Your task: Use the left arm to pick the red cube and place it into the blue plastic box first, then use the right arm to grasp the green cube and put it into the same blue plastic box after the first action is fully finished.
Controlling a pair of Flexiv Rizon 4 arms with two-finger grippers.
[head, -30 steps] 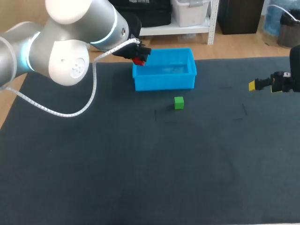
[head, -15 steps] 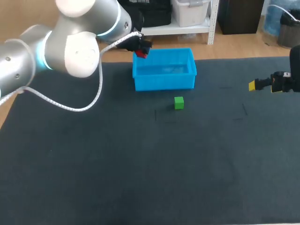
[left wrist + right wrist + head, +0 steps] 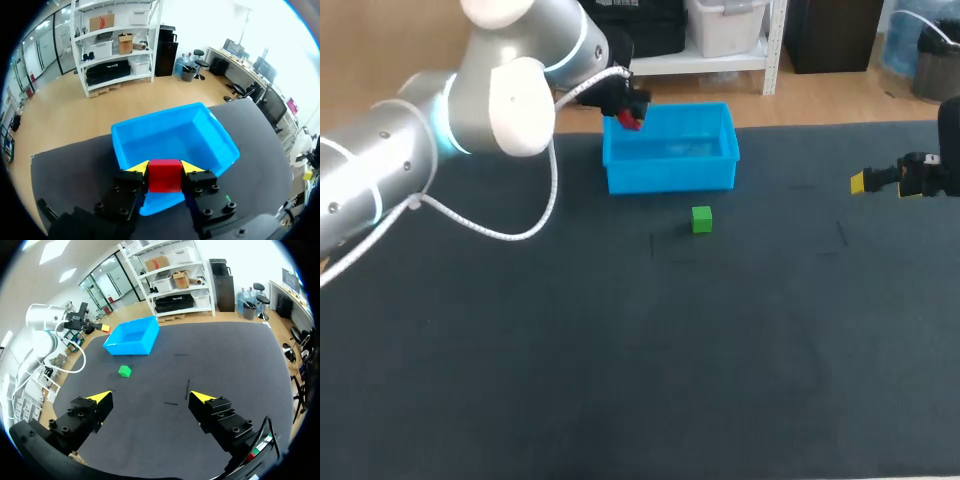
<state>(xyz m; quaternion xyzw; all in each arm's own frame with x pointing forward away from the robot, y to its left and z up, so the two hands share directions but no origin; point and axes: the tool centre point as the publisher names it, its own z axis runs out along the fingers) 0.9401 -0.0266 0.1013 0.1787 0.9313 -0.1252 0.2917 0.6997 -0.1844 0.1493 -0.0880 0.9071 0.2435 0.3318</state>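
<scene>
The left arm [image 3: 440, 130], grey and white with a white cable [image 3: 535, 225] looping beneath it, comes in from the left side of the dark table [image 3: 620, 380] and stretches to the table's far side. Its end effector [image 3: 164, 169] is clenched on the red cube [image 3: 164, 177], and the two yellow fingertips [image 3: 138, 167] press against opposite sides of the cube. From above, the cube hangs in the air over the left end of the blue plastic box [image 3: 670, 175], close to the box's far left corner. From the left wrist, the open blue interior lies just ahead of and below the held cube. The cube is lifted and does not touch the box. The green cube [image 3: 701, 219] sits alone on the table in front of the box's long near wall, near the box without touching it. At the right edge of the table, the right arm's end effector [image 3: 151, 397] is released: its fingers are spread wide apart and grasp nothing, with only bare table surface between them. It is well apart from both the green cube and the box.
</scene>
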